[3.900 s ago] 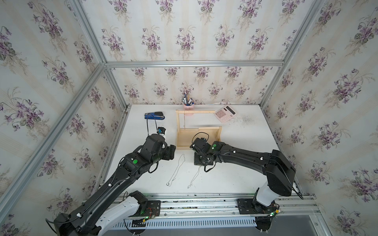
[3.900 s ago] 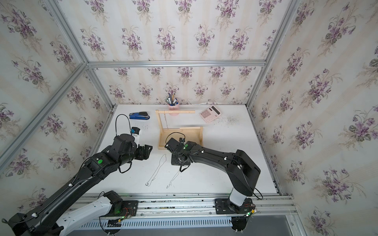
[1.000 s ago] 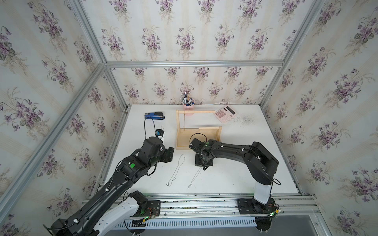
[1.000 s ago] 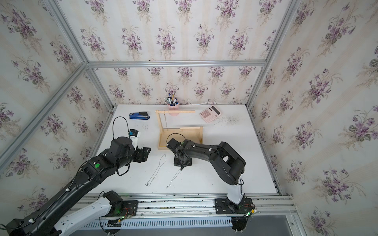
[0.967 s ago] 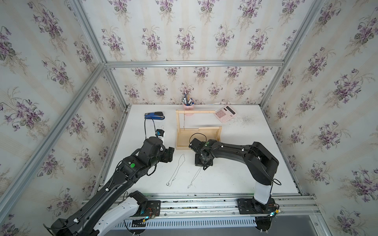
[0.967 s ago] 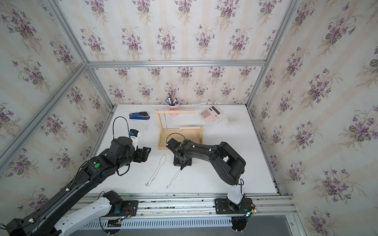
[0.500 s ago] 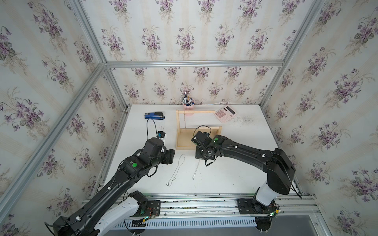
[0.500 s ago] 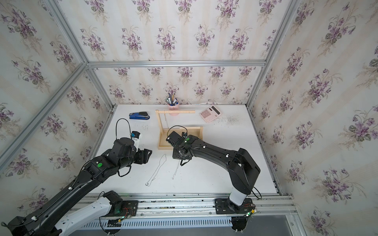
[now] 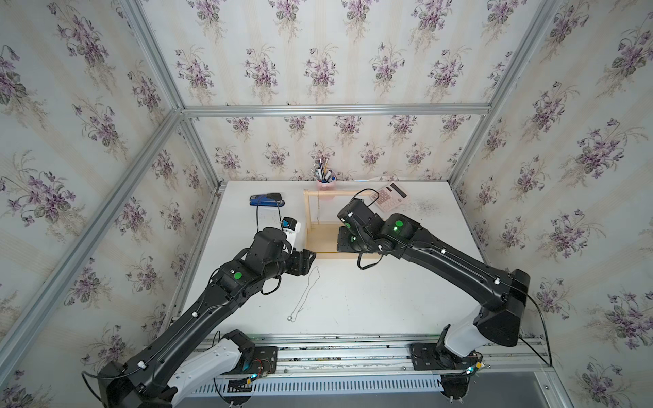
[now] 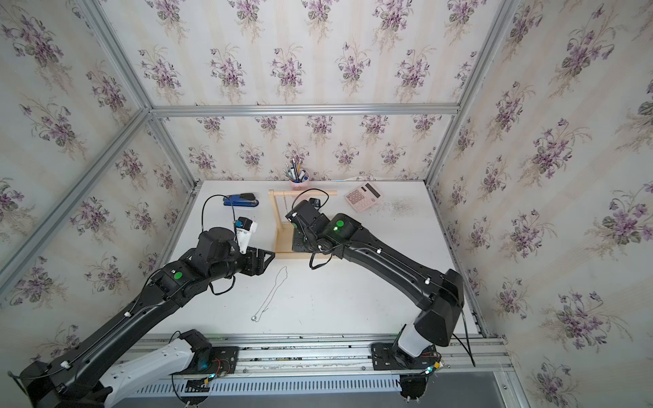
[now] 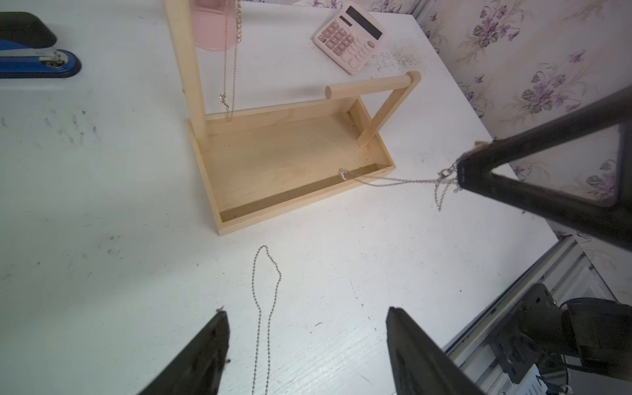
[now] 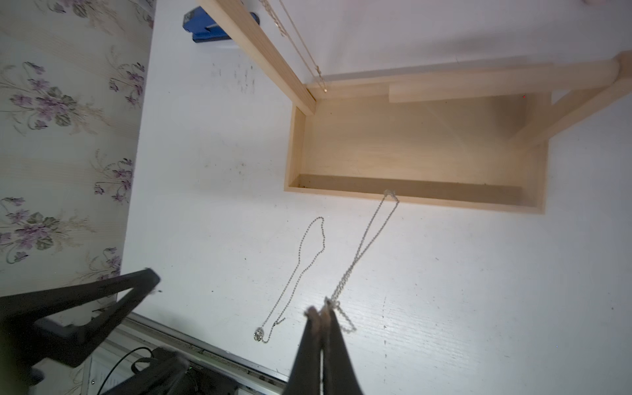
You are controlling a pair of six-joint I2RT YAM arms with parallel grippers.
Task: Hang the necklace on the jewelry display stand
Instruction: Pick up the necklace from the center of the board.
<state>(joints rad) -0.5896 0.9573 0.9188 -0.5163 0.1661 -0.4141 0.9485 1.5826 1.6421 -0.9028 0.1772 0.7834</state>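
Right gripper: jaws pinched together on the held necklace at its clasp end, so the loop dangles free. Its low end is at the near rail of the jewelry display stand, far centre of the table; contact unclear. Judged bound for a crossbar. Left gripper: jaws apart, empty, astride a loose necklace on the table near-left of the stand. Count: three necklaces, one held, one loose, one gold chain hung by the left upright. Two uprights, two crossbars.

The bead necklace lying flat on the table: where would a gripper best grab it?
Probably take the bead necklace at its looped end nearest the jewelry display stand, coming straight down, since it lies flat and thin; the open left gripper hovers close by.
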